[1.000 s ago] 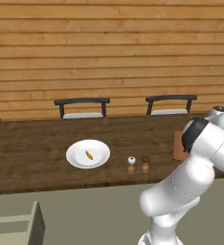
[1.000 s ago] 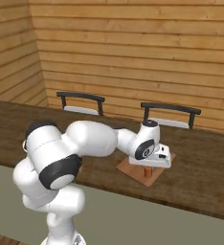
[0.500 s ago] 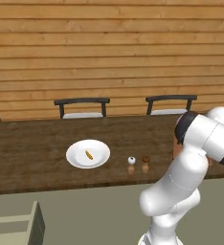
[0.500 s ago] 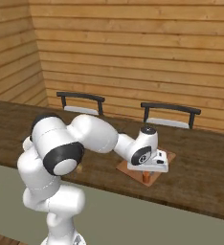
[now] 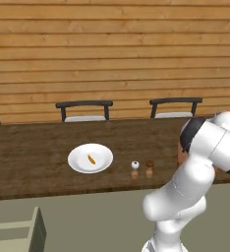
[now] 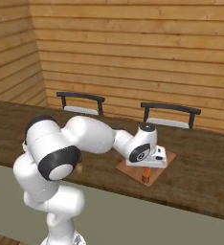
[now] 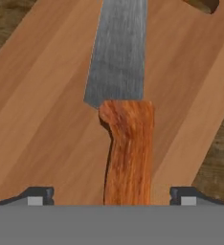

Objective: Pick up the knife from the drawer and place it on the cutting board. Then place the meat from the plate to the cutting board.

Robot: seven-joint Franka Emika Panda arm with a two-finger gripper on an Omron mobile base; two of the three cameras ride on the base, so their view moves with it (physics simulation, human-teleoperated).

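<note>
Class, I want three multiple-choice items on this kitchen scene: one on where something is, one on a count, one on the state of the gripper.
1. Where is the meat?
A. on the plate
B. on the cutting board
C. in the drawer

2. How many chairs stand behind the table?
A. one
B. two
C. four

3. How is the gripper over the knife?
A. shut tight on the blade
B. turned away from it
C. open, a finger on each side of the handle

Answers:
1 A: the orange piece lies on the white plate.
2 B: left chair and right chair.
3 C: the fingertips stand wide of the knife on the cutting board.
</note>
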